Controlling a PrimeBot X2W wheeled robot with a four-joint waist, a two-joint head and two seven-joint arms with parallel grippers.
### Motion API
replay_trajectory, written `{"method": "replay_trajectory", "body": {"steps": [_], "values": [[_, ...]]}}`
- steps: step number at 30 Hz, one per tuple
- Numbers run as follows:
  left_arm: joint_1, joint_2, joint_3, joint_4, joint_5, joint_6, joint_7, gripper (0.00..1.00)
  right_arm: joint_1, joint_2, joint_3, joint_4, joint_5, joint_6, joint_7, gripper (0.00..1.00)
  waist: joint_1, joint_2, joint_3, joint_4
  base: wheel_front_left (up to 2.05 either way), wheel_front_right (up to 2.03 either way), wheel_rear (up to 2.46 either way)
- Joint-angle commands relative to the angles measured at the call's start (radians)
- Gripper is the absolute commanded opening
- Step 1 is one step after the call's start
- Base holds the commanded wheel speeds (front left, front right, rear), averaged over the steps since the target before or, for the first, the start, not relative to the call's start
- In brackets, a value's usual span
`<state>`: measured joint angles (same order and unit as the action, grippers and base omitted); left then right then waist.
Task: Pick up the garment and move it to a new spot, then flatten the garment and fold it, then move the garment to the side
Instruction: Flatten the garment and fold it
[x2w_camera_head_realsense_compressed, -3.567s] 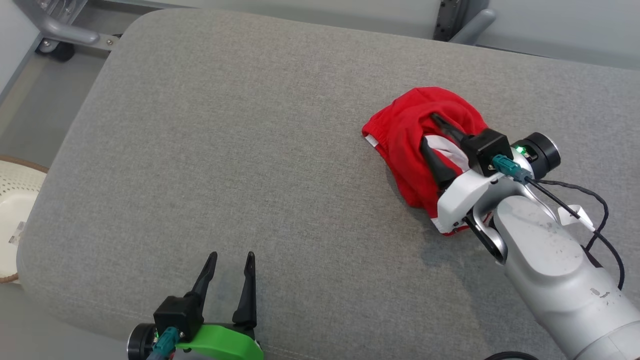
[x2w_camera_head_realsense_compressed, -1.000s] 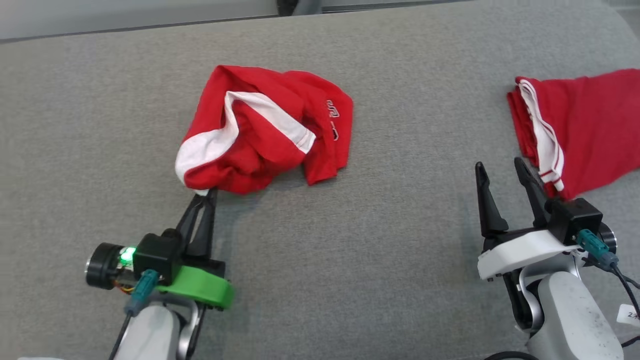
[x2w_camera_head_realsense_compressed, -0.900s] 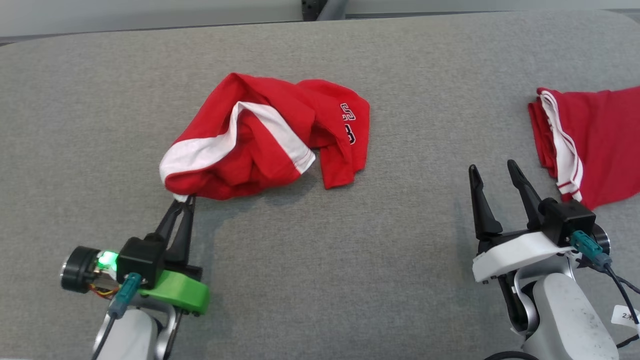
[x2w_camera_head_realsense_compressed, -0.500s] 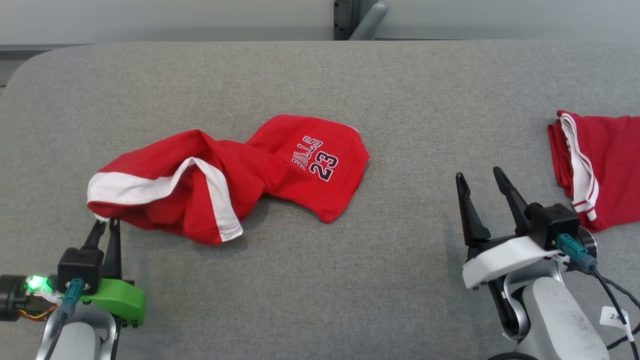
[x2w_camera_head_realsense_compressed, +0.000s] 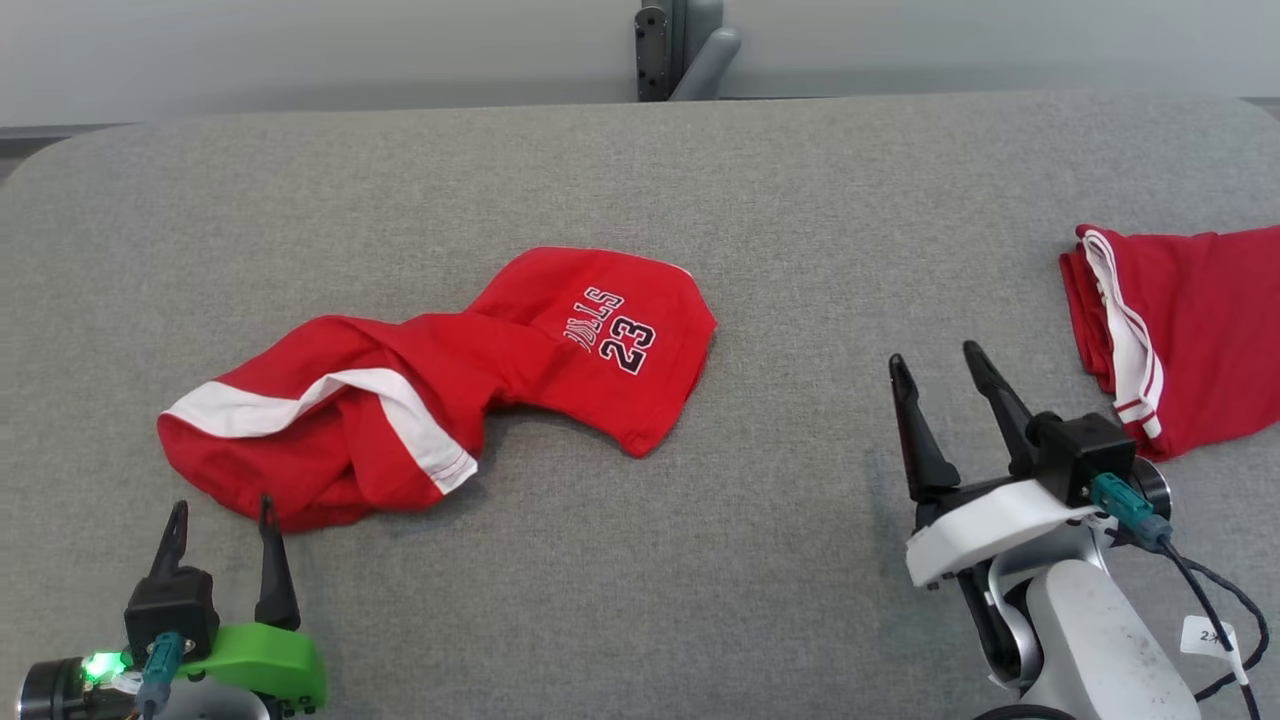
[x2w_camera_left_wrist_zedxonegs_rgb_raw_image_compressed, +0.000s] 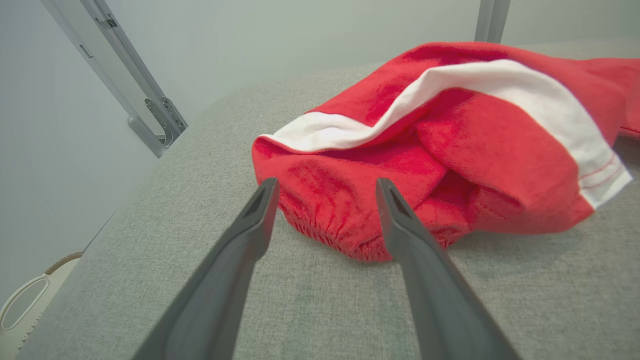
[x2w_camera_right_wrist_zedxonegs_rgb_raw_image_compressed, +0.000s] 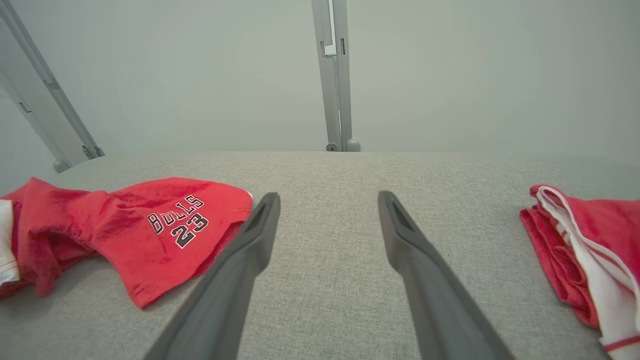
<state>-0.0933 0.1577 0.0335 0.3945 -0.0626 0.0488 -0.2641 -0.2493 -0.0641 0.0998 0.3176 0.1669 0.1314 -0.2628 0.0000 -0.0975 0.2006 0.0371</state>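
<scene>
The garment (x2w_camera_head_realsense_compressed: 440, 385), red shorts with white side stripes and a "BULLS 23" print, lies crumpled and twisted across the middle-left of the grey padded table (x2w_camera_head_realsense_compressed: 640, 170). My left gripper (x2w_camera_head_realsense_compressed: 222, 510) stands open just in front of its gathered waistband edge (x2w_camera_left_wrist_zedxonegs_rgb_raw_image_compressed: 345, 220), fingers apart and off the cloth. In the right wrist view the printed leg (x2w_camera_right_wrist_zedxonegs_rgb_raw_image_compressed: 170, 225) lies to the left. My right gripper (x2w_camera_head_realsense_compressed: 933, 362) is open over bare table at the lower right, holding nothing.
A second red garment (x2w_camera_head_realsense_compressed: 1180, 330) with white trim lies folded at the table's right edge, also in the right wrist view (x2w_camera_right_wrist_zedxonegs_rgb_raw_image_compressed: 585, 255). A grey metal post (x2w_camera_head_realsense_compressed: 675, 45) rises behind the far edge. A white basket (x2w_camera_left_wrist_zedxonegs_rgb_raw_image_compressed: 25, 305) sits on the floor to the left.
The left gripper, shut on the garment's waistband while dragging it leftward, has opened and drawn back from it. The garment now rests on the table. The head camera shifted; the right gripper stayed open.
</scene>
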Motion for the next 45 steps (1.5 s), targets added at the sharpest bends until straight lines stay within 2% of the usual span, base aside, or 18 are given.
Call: {"method": "replay_trajectory", "body": {"steps": [1, 7, 12, 17, 26, 35, 38, 41, 44, 45], "values": [[0.023, -0.017, 0.009, -0.026, -0.008, 0.003, 0.001, 1.0, 0.021, 0.004, 0.015, 0.001, 0.005, -0.002, -0.002, 1.0, 0.0, 0.0, -0.02, 0.027, 0.0, 0.0, 0.0], [0.045, -0.071, 0.004, -0.085, -0.013, -0.022, 0.001, 1.0, -0.001, 0.006, 0.118, 0.015, 0.023, -0.002, -0.002, 1.0, 0.0, 0.0, -0.022, 0.116, 0.0, 0.0, 0.0], [0.035, -0.098, -0.045, -0.097, -0.011, -0.054, 0.001, 1.0, -0.056, 0.0, 0.285, 0.065, 0.062, -0.002, -0.002, 1.0, 0.0, 0.0, 0.003, 0.226, 0.0, 0.0, 0.0], [0.031, -0.104, -0.083, -0.103, -0.022, -0.057, 0.001, 1.0, -0.131, -0.018, 0.442, 0.136, 0.129, -0.002, -0.002, 1.0, 0.0, 0.0, 0.029, 0.33, 0.0, 0.0, 0.0], [0.038, -0.107, -0.127, -0.111, -0.068, -0.038, 0.001, 1.0, -0.232, -0.06, 0.563, 0.237, 0.209, -0.002, -0.002, 1.0, 0.0, 0.0, 0.067, 0.428, 0.0, 0.0, 0.0], [0.025, -0.107, -0.173, -0.119, -0.106, -0.016, 0.001, 1.0, -0.301, -0.074, 0.583, 0.335, 0.209, -0.002, -0.002, 1.0, 0.0, 0.0, 0.098, 0.465, 0.0, 0.0, 0.0], [0.014, -0.107, -0.184, -0.121, -0.115, -0.011, 0.001, 1.0, -0.324, -0.07, 0.589, 0.365, 0.207, -0.002, -0.002, 0.89, 0.0, 0.0, 0.111, 0.469, 0.0, 0.0, 0.0], [0.008, -0.106, -0.193, -0.122, -0.123, -0.007, 0.001, 1.0, -0.342, -0.064, 0.593, 0.382, 0.203, -0.002, -0.002, 0.62, 0.0, 0.0, 0.121, 0.472, 0.0, 0.0, 0.0], [0.003, -0.106, -0.2, -0.125, -0.131, -0.002, 0.001, 1.0, -0.354, -0.063, 0.597, 0.385, 0.203, -0.002, -0.002, 0.22, 0.0, 0.0, 0.127, 0.471, 0.0, 0.0, 0.0], [0.002, -0.106, -0.201, -0.126, -0.132, -0.002, 0.001, 1.0, -0.358, -0.065, 0.597, 0.383, 0.203, -0.002, -0.002, 0.04, 0.0, 0.0, 0.129, 0.469, 0.0, 0.0, 0.0]]}}
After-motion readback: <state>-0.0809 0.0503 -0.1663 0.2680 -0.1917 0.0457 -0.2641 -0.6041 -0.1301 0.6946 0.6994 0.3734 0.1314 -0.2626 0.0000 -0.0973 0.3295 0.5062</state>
